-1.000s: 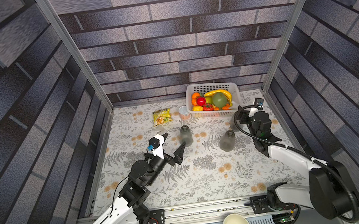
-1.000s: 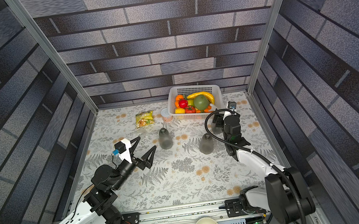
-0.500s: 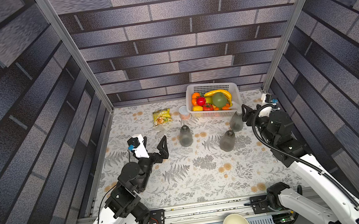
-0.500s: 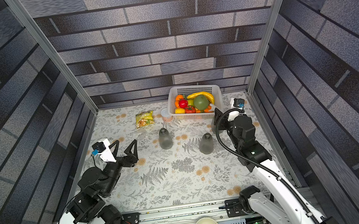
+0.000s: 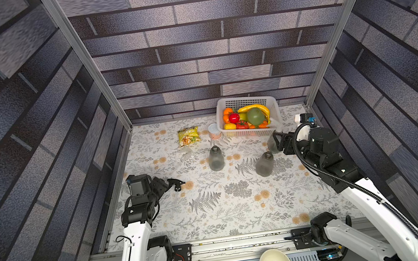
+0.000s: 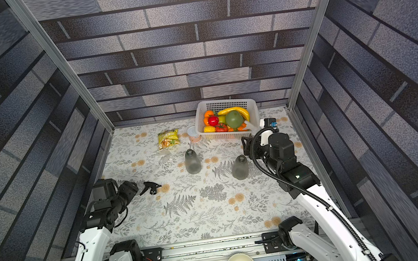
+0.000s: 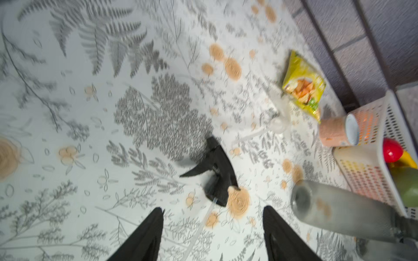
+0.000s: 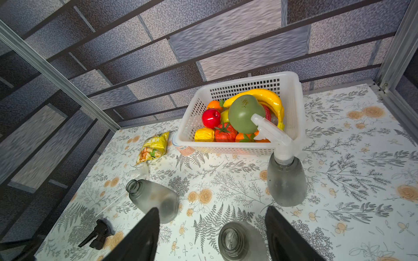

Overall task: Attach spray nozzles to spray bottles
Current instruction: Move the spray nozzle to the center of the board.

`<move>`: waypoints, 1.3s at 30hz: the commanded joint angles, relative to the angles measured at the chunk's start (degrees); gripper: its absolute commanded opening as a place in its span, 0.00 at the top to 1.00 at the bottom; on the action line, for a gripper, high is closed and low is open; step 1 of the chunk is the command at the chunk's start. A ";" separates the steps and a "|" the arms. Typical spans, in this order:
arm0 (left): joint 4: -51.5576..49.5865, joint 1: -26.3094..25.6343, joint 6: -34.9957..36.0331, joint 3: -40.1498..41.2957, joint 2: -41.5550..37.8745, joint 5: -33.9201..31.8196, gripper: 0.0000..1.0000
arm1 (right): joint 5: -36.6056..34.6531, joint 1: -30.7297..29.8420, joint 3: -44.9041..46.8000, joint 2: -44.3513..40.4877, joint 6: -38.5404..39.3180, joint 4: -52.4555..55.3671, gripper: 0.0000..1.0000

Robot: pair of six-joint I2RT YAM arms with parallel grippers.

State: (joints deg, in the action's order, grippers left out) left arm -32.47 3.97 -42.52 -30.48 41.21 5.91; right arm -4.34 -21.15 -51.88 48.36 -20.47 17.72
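Right now the L gripper is hanging low over the table w/ its jaws standing apart and gripping nothing. The black nozzle is lying on its side just ahead of the tips, not yet btwn them. Its long axis is running approx in line w/ the gripper's reach: collar end nearest, spout end pointing away, trigger sticking out sideways. The thin dip tube is trailing back into the gap btwn the fingers. In both top views this nozzle is sitting close to the L arm and well apart from the R one, so L is looking like the arm to take it.

The R gripper is also standing open and empty, w/ 1 open-necked bottle showing below its fingers. A 2nd open bottle is standing near it. A 3rd bottle, wearing a clear nozzle, is standing just beside the basket. 1 spare clear nozzle is lying by the snack bag.

Writing: the bag is showing Chinese characters, too small to read surely. The pinkish can and the bottles are showing nothing legible.
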 commanded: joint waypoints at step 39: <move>0.32 -26.58 0.76 3.94 16.46 -10.97 0.85 | 4.56 -0.34 2.79 -2.21 -2.76 -3.65 0.29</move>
State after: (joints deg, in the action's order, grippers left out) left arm -32.32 -21.85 -42.85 -27.51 57.45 -4.54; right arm -0.25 -21.15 -48.77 47.16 -22.33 14.55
